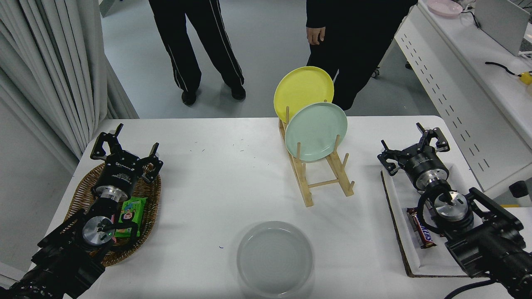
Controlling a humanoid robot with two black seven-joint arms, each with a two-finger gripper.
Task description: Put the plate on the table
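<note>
A round, glossy light grey plate [274,258] with a shallow raised rim lies flat on the white table [232,182], near its front edge at the centre, with bare tabletop all around it. Behind it to the right stands a slatted wooden rack [320,174] holding a mint green plate [316,131] and a yellow plate [303,89] on edge. The right gripper [413,147], jaws spread apart and holding nothing, hovers over a white tray [401,232] with a dark cork edge, where a chocolate bar [419,232] lies. The left gripper [124,147], jaws also apart, rests parked over an oval woven basket [145,216] containing a green packet [131,216]. Two people in dark trousers stand beyond the table.
</note>
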